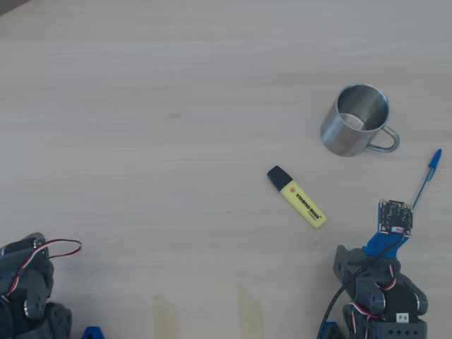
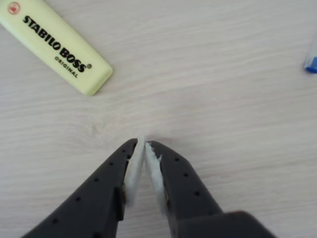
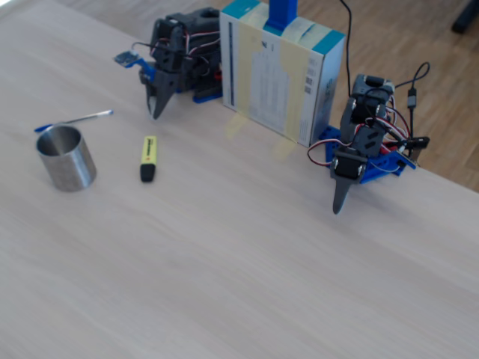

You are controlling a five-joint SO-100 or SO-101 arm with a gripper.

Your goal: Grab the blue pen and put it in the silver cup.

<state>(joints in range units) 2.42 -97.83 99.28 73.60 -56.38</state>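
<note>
The blue pen (image 1: 425,182) lies on the table to the right of the silver cup (image 1: 357,128), its blue cap pointing away from the arm. In the wrist view only a blue bit of the pen (image 2: 312,60) shows at the right edge. My gripper (image 2: 144,145) hangs just above the bare wood, shut with its white pads touching and nothing between them. In the fixed view the gripper (image 3: 156,112) points down, right of the pen (image 3: 75,120) and behind the cup (image 3: 66,157). In the overhead view the gripper's own body hides the fingertips.
A yellow highlighter (image 1: 296,196) with a black cap lies left of my gripper, between it and the cup. A second arm (image 3: 352,164) stands at the right of the fixed view, and a white and blue box (image 3: 281,71) stands between the two arms.
</note>
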